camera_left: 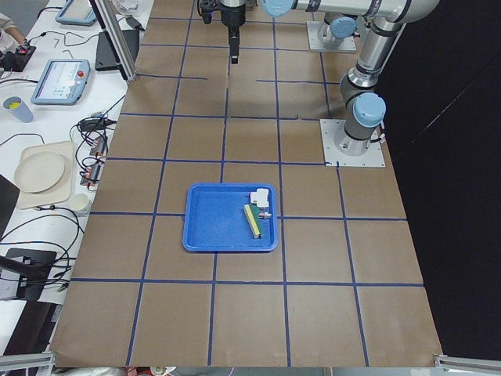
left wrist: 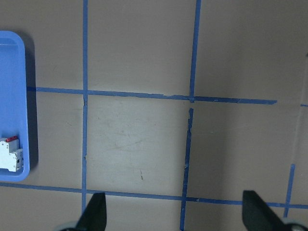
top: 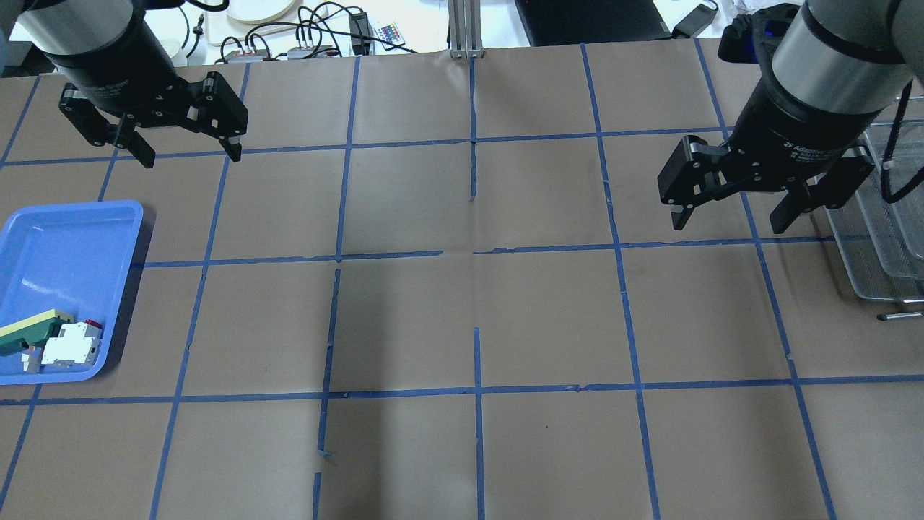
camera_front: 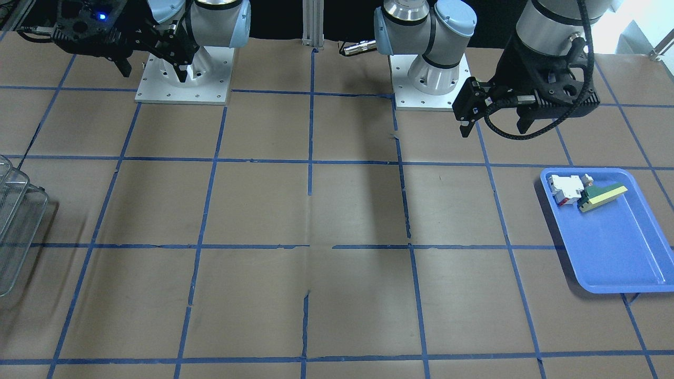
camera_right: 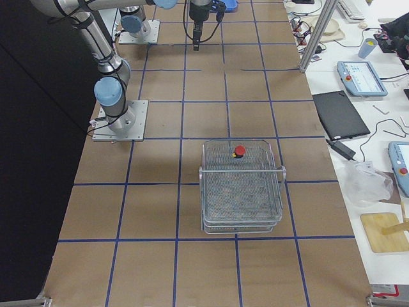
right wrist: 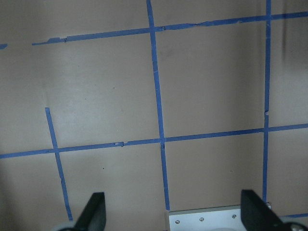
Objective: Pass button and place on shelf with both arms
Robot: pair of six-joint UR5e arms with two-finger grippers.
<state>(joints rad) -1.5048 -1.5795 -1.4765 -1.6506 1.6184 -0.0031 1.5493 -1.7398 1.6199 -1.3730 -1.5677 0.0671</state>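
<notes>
The button (camera_right: 239,151), with its red round cap, rests inside the upper tier of the silver wire shelf (camera_right: 203,167), near the rack's far rim. It shows only in the exterior right view. The shelf (top: 882,242) stands at the table's right end, by my right gripper (top: 729,225). That gripper hangs open and empty above the table, just left of the rack. My left gripper (top: 191,159) is also open and empty, high over the far left of the table, beyond the blue tray. Each wrist view shows spread fingers (left wrist: 94,214) (right wrist: 92,214) over bare paper.
A blue tray (top: 65,245) at the left end holds a white-and-red block (top: 68,348) and a green-and-yellow wedge (top: 29,326). Brown paper with a blue tape grid covers the table. Both arm bases (camera_front: 181,79) (camera_front: 432,84) are bolted along the robot's side.
</notes>
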